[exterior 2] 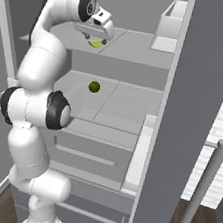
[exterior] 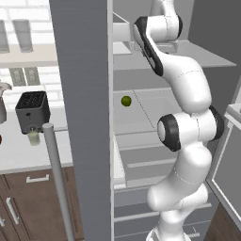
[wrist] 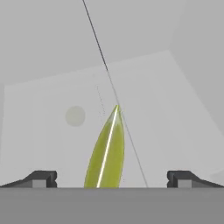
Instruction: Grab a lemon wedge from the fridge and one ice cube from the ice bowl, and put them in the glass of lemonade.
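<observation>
Gripper (exterior 2: 96, 36), jaws spread wide and empty, hangs over the wedge (wrist: 107, 151) at frame centre, inside the fridge (exterior 2: 138, 47); next, lower and close.

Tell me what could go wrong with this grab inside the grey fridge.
1. The thin yellow-green lemon wedge lies edge-on between the open gripper fingers; closing off-centre could tip it or flick it away.
2. The wedge sits on the upper grey fridge shelf; descending further might jam the fingertips into it.
3. The small round green fruit one shelf below looks similar; don't retarget to it.
</observation>
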Controlling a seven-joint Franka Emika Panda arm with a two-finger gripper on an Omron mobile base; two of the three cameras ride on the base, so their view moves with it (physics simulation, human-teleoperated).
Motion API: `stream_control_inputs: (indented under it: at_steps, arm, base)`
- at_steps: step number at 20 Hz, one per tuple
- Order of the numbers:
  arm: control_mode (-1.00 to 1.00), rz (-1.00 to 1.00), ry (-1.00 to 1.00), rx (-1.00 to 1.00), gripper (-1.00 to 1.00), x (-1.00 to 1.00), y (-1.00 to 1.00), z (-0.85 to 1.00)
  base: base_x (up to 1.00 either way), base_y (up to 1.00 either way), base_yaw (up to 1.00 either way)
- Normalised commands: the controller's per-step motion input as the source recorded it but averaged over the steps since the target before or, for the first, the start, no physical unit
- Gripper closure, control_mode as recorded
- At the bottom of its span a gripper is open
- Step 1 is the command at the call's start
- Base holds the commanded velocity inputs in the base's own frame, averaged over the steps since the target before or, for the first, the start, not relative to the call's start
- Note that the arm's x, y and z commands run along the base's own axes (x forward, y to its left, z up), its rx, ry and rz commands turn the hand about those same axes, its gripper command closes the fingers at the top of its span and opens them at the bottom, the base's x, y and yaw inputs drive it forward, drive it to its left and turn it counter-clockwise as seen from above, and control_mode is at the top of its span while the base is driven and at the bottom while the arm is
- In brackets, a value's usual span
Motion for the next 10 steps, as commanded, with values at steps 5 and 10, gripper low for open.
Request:
stream_control_inputs:
  at_steps: [5,10]
  arm:
    - [-1.0,0.0,-0.13,0.04,-1.0,-0.32,-0.12,-0.27]
    - [-1.0,0.0,-0.01,0.0,-1.0,0.55,0.0,-0.11]
  base:
    - [0.0,0.0,0.0]
    - [0.0,0.0,0.0]
